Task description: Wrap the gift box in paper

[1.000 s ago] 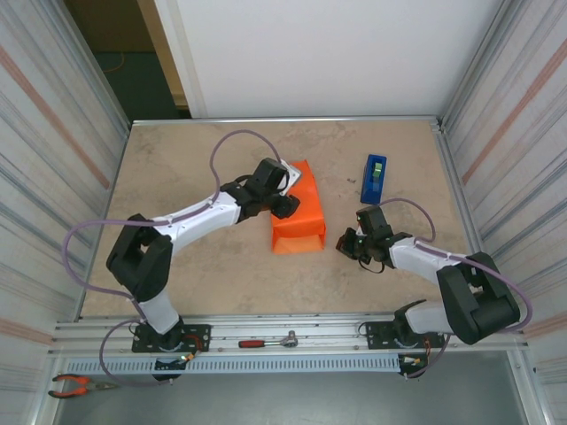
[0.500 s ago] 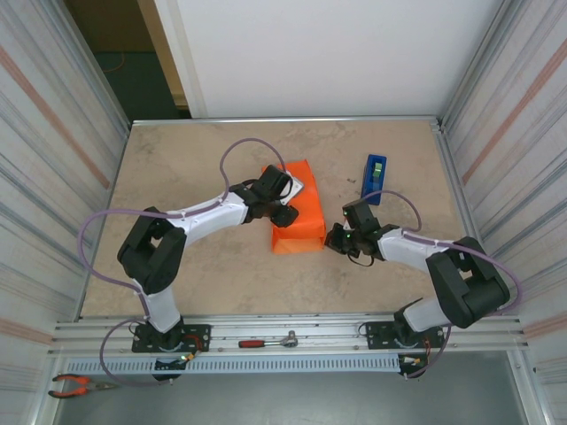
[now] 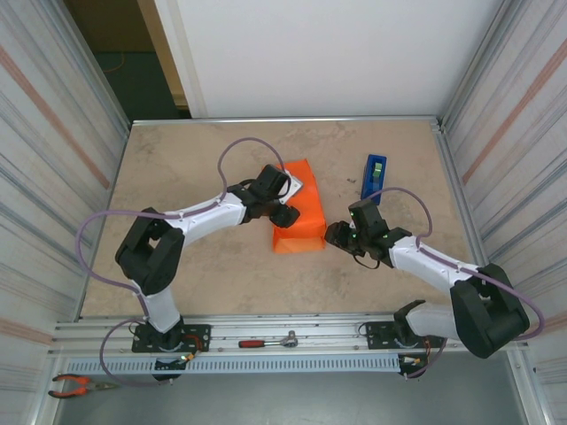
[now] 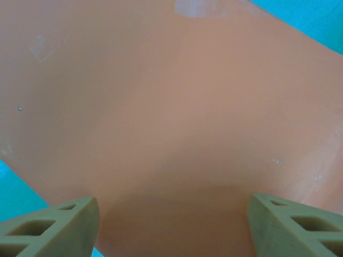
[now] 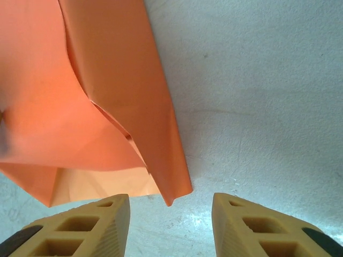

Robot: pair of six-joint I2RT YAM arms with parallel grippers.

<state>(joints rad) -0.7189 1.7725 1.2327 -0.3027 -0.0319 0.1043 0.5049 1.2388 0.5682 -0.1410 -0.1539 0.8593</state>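
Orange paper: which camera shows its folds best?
The right wrist view: the paper lies close, with its creases, overlapping flaps and pointed corner plain. The top view shows it from above as a wrapped shape, but small. The left wrist view shows a smooth orange face up close.

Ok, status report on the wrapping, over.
Left claw open, over the paper. Right claw open at its flap corner, empty. Tape dispenser off right, not in the way.

Left claw [image 4: 171,227], right claw [image 5: 170,225] agape
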